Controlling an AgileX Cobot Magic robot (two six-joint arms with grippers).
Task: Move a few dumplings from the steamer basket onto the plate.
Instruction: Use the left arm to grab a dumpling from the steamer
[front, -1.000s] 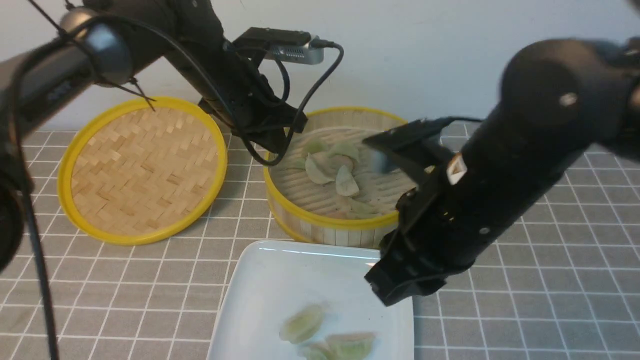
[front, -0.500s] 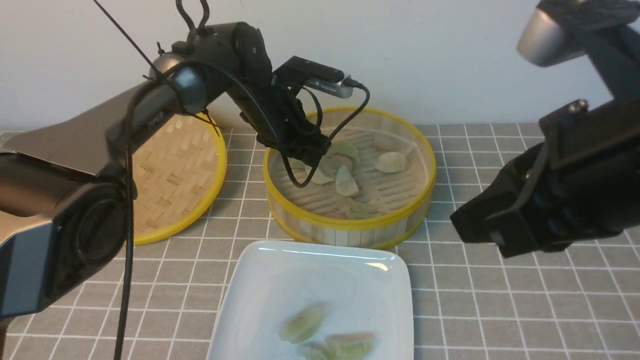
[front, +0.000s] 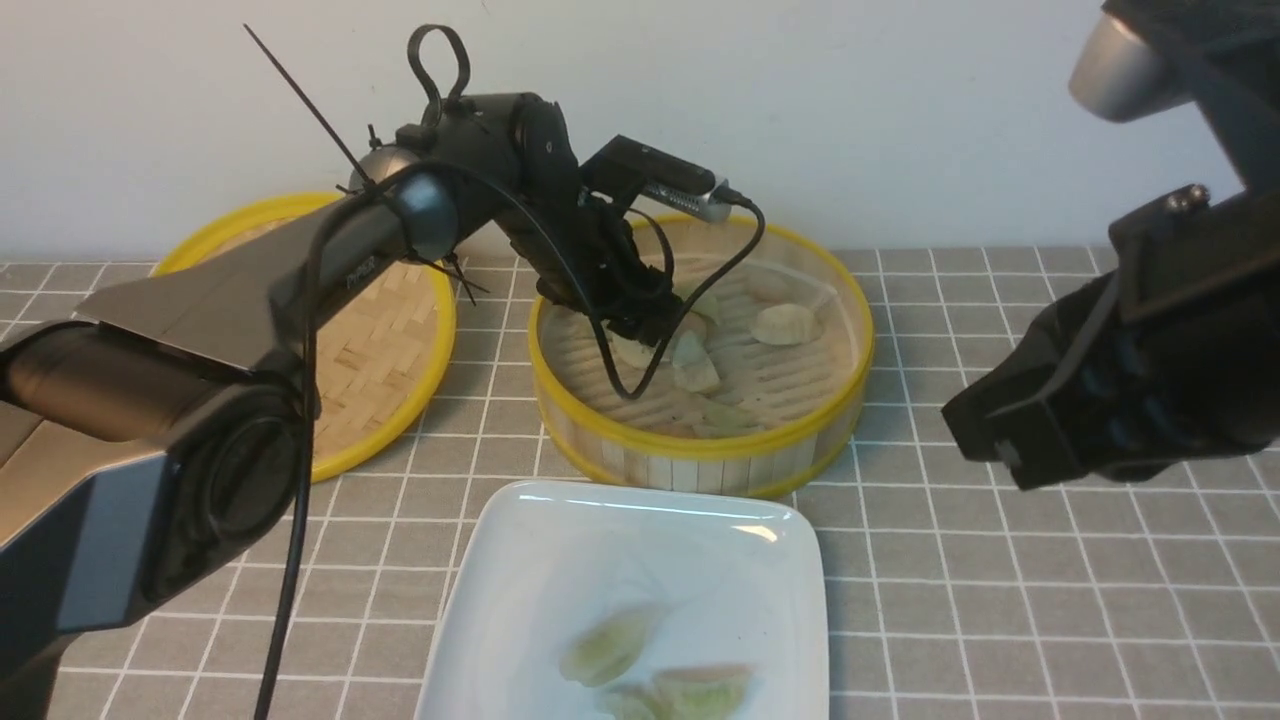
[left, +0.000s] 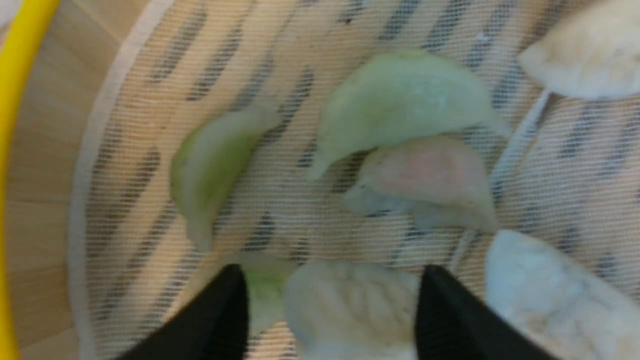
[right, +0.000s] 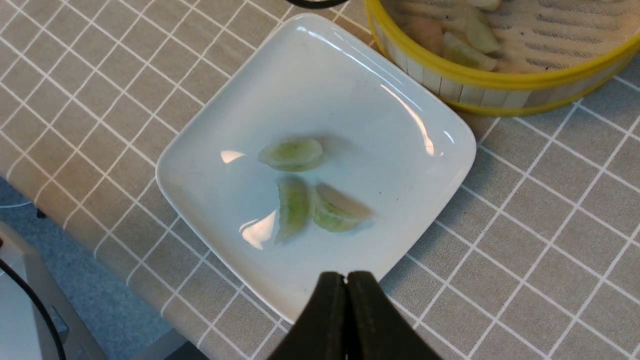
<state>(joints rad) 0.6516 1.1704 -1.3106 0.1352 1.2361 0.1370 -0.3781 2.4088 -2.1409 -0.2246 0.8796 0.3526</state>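
The steamer basket (front: 700, 445) stands behind the white plate (front: 560, 540). Several dumplings (front: 785, 323) lie on its floor. My left gripper (front: 655, 325) reaches down into the basket and is open. In the left wrist view its gripper (left: 332, 280) has black fingers (left: 225, 310) either side of a cream dumpling (left: 350, 300), with green (left: 400, 100) and pinkish (left: 425, 175) ones beyond. Three green dumplings (right: 292, 154) lie on the plate (right: 350, 100). My right gripper (right: 346, 277) is shut and empty, held above the cloth right of the plate (front: 985, 440).
A flat woven lid (front: 370, 350) with a yellow rim lies left of the basket, partly under my left arm. A grey checked cloth (front: 1000, 600) covers the table. The table's near edge (right: 100, 280) runs close to the plate. A pale wall stands behind.
My right arm has swung from over the plate out to the right. My left arm has reached lower and further into the basket.
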